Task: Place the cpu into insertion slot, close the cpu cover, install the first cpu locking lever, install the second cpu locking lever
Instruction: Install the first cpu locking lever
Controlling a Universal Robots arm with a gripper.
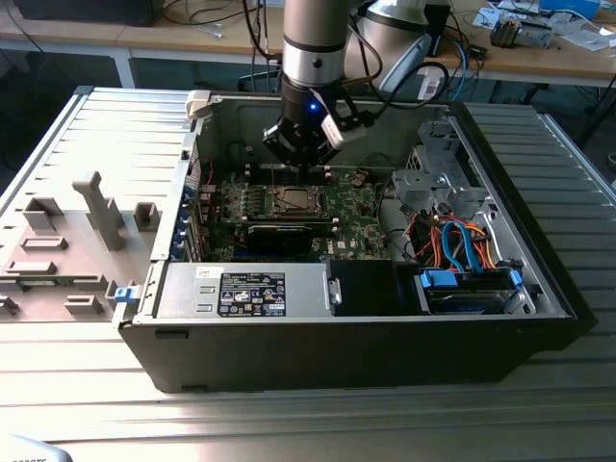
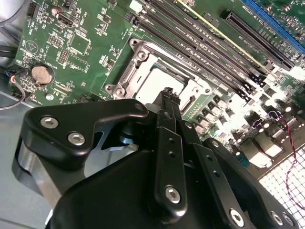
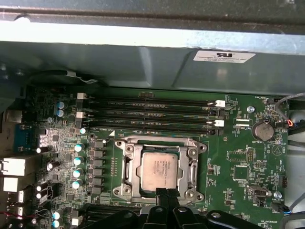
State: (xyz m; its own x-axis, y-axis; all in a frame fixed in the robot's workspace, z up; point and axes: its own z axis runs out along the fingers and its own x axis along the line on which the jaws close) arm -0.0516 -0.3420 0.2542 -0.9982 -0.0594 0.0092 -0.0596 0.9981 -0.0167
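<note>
The cpu [image 3: 162,168] lies flat in the insertion slot [image 3: 159,143], its silvery top showing through the window of the cpu cover [image 3: 128,164]. The cover lies down flat around the chip. My gripper [image 3: 165,192] is shut with nothing between its fingers, its tips over the socket. In the second wrist view the gripper [image 2: 167,93] hangs just above the bright cpu [image 2: 150,83] and the cover [image 2: 140,53]. In the exterior view the gripper [image 1: 300,166] hovers low over the socket [image 1: 292,200]. I cannot make out the locking levers clearly.
Several long memory slots [image 3: 152,114] run beside the socket, with capacitors [image 3: 78,160] on another side and a coin battery [image 3: 262,130] further off. The open case holds a black card [image 1: 279,234], a power supply [image 1: 250,289] and a drive bay with blue and orange cables [image 1: 462,252].
</note>
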